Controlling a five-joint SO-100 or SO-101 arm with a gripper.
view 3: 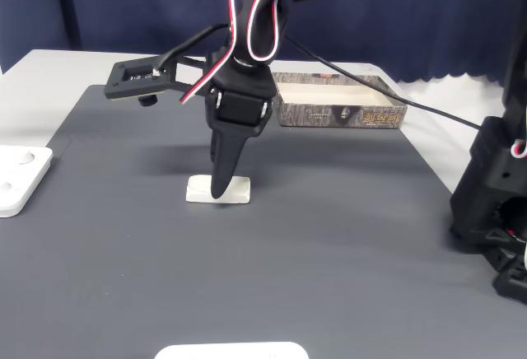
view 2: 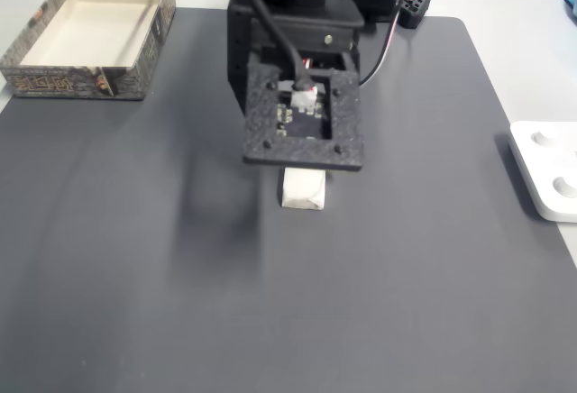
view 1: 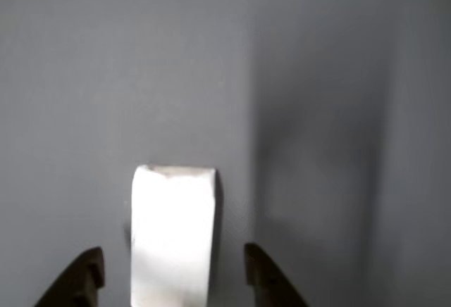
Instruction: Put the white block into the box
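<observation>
- The block [view 1: 173,240] lies flat on the dark grey mat [view 2: 406,258], well apart from the box [view 2: 54,73].
- In the other view, the block runs lengthwise up from the bottom edge, its far end squared off.
- The gripper [view 1: 173,279] straddles the block: one dark fingertip [view 1: 81,279] shows on the left of it and one on the right, each with a gap of mat between tip and block.
- The jaws stand wide and hold nothing.
- In a fixed view, the gripper [view 3: 222,190] points straight down, its tips level with the block [view 3: 198,189] and close to the mat [view 3: 329,252].
- In a fixed view from above, the black wrist frame [view 2: 305,123] covers most of the block [view 2: 302,190]; one end of the block shows below the frame.
- The box sits at the mat's far left corner in that view, open side up, with pale inner walls and a speckled rim.
- A white panel [view 2: 550,168] lies at the right edge of that view, off the mat.
- A shadow falls on the mat left of the block.
</observation>
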